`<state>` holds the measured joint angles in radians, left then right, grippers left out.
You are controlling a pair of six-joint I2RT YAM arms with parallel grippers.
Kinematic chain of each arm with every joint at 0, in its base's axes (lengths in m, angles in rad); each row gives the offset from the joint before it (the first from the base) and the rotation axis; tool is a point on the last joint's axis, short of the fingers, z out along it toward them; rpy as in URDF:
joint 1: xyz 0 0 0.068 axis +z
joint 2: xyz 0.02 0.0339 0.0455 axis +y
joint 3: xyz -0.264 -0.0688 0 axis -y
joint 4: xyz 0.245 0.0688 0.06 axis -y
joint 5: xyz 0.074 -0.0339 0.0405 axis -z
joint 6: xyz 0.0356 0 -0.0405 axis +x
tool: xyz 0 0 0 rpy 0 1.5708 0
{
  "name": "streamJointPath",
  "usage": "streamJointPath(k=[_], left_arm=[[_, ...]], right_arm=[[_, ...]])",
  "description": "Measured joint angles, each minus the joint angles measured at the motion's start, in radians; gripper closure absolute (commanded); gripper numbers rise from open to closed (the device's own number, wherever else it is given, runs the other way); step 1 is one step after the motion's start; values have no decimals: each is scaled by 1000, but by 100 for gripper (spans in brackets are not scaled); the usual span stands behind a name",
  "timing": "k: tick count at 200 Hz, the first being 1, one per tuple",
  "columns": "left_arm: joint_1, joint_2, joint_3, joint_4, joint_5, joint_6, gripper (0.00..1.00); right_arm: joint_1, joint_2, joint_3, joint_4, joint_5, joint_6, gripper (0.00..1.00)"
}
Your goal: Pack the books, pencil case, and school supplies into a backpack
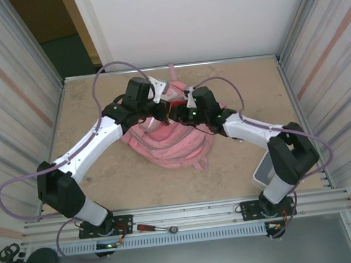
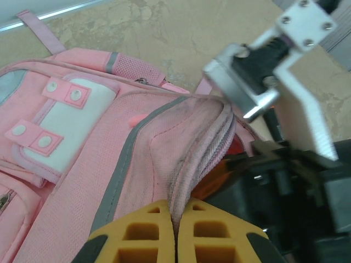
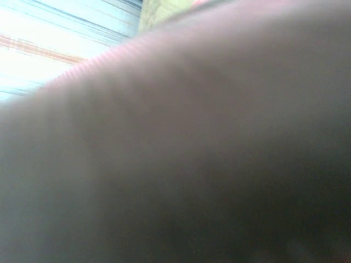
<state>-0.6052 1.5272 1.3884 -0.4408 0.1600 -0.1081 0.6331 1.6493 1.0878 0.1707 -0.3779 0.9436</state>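
Backpack (image 2: 82, 181): soft pink cloth, fine mesh weave, matt; grey cloth trim strips; white pocket flaps smoother, slight sheen; zip edge ribbed.
Left hand (image 2: 175, 211): finger pads yellow-orange, matt plastic look, moulded square hollows.
Right arm (image 2: 296, 208): black casing, matt, hard plastic look; pale bracket (image 2: 299, 71) smooth, shiny metal screw heads.
Left arm (image 1: 96, 142): white shell, smooth, glossy.
Table (image 1: 98, 108): beige, mottled, matt.
Rail (image 1: 189, 212) at near edge: brushed silver metal.
Side walls (image 1: 9, 79): ribbed sheet, faint sheen.
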Motion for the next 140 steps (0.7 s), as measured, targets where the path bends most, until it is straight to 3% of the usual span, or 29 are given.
streamJointPath(k=[15,29,61,96,119,140], left_arm=[[15,0,5,-2,-3,-5,100],[19,0,5,-4,-1,-10,100],[26,-1,-1,4,20,-21,100],[40,-15,-56,58,43,-37,100],[40,-32,-95,96,56,-50,100],[40,-41,-129,117,63,-55,100]], right_arm=[[3,34,19,17,19,27,50],[-5,40,14,25,18,37,44],[-12,-29,-42,-10,18,-28,39],[-32,-282,-146,-162,70,-180,35],[-138,-434,-204,-298,171,-275,31],[-272,-464,-229,-417,271,-338,31]])
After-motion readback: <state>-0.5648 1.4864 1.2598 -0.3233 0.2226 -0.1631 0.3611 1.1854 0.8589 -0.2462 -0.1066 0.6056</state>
